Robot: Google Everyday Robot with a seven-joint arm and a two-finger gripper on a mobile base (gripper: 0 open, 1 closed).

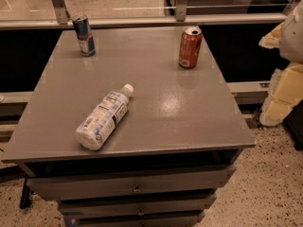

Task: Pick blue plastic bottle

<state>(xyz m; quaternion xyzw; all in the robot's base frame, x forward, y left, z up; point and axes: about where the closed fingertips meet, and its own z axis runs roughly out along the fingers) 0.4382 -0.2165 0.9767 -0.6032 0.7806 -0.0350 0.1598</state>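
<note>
Currently my gripper (285,89) sits at the far right edge of the view, a pale cream and white shape off the right side of the table (180,108) and well above the height of its top. It touches nothing that I can see, and it is wide open.

The bottle (105,117) lies on its side on the front left part of the table, well apart from my gripper. Its white cap (127,88) points toward the back right, and its base lies near the front edge. The label (110,109), white and light blue with a dark text panel, faces up.

2 cans stand upright at the back of the table. The blue can (84,35) is near the back left corner and the orange can (190,47) is near the back right corner. Both are well apart from the bottle and from each other.

Under the tabletop I see 3 drawers (137,186), stacked one above another, each with a small knob at its middle. Below and to the right is a speckled floor (270,183).
</note>
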